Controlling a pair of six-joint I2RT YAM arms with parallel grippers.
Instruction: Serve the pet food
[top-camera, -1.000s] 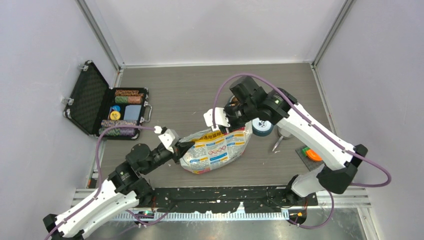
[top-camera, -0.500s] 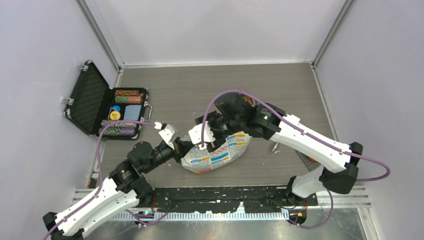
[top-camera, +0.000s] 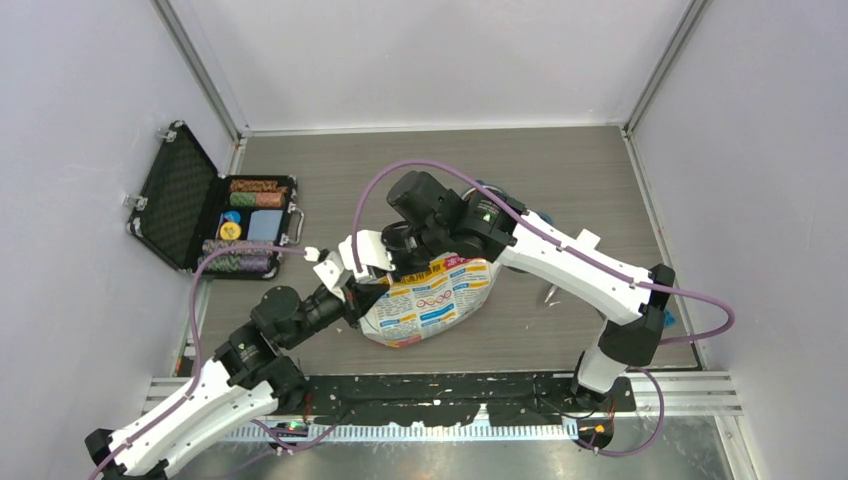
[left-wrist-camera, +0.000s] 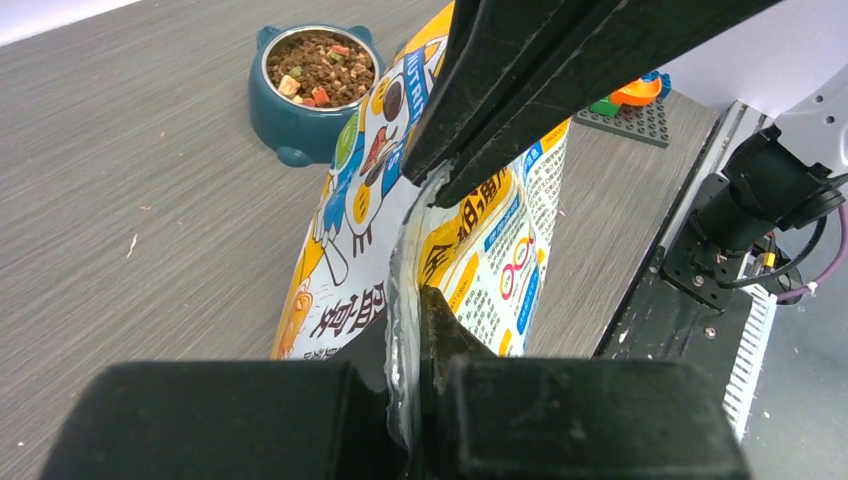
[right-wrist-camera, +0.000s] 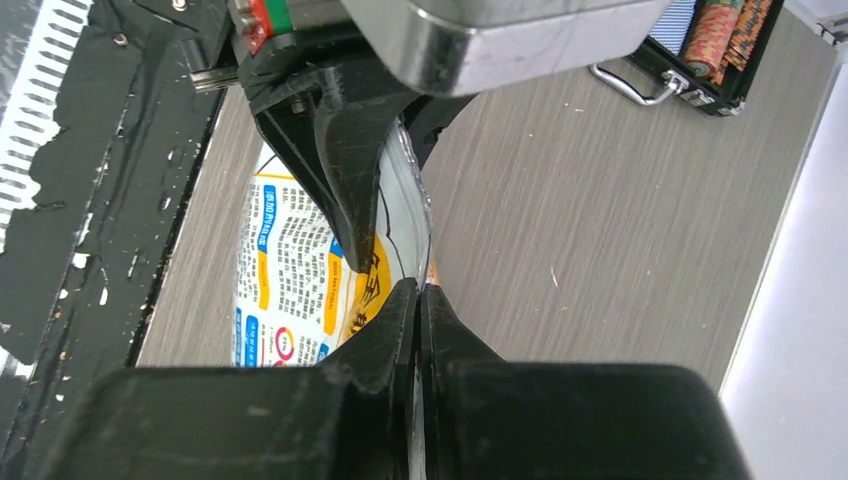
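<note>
Left gripper (left-wrist-camera: 410, 330) and right gripper (right-wrist-camera: 418, 292) both clench the top seam of the bag (top-camera: 435, 300), and pet food (left-wrist-camera: 318, 62) fills the bowl (left-wrist-camera: 285, 115) beyond the bag, so resealing seems underway; next, pinch further along that seam.

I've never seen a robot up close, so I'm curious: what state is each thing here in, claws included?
food bag: on the table, top edge pinched by both grippers.
left gripper: shut on the food bag.
right gripper: shut on the food bag.
bowl: filled with pet food.
case: open.
</note>
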